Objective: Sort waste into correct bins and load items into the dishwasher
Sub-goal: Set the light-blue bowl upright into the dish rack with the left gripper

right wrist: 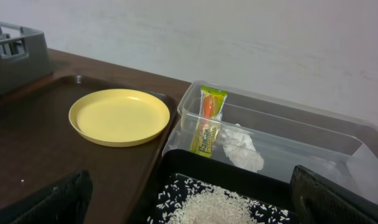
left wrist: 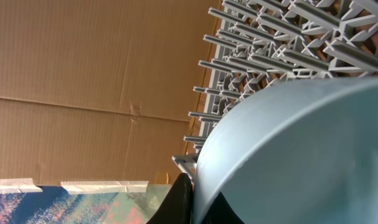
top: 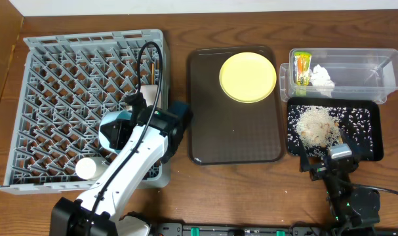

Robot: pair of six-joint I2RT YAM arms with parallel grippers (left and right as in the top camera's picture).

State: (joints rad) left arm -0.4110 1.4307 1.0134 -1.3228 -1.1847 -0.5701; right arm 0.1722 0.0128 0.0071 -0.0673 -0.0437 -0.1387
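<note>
Left tool is pressed together on the rim of the blue bowl, which it holds over the near right part of the rack. In the left wrist view the bowl fills the lower right, tipped on edge. Grey pegs stand behind it, and one dark finger lies against its wall at the bottom. A white cup sits in the rack's near row, just beside the left arm; whether it stands or lies I cannot tell. The rack takes up the left end of the tabletop. Just right of it, at the middle of the tabletop, lies the brown tray, with the yellow plate flat in its far right corner. At the far right corner of the tabletop stands the clear tub. Inside it the wrapper leans upright against the left wall and the crumpled tissue touches it on the right. The black tray lies just in front of the tub, toward the near edge, holding a heap of rice with loose grains scattered around it. Right tool hangs at the black tray's near rim, spread wide and holding nothing. Its two dark fingers frame the bottom corners of the right wrist view.
</note>
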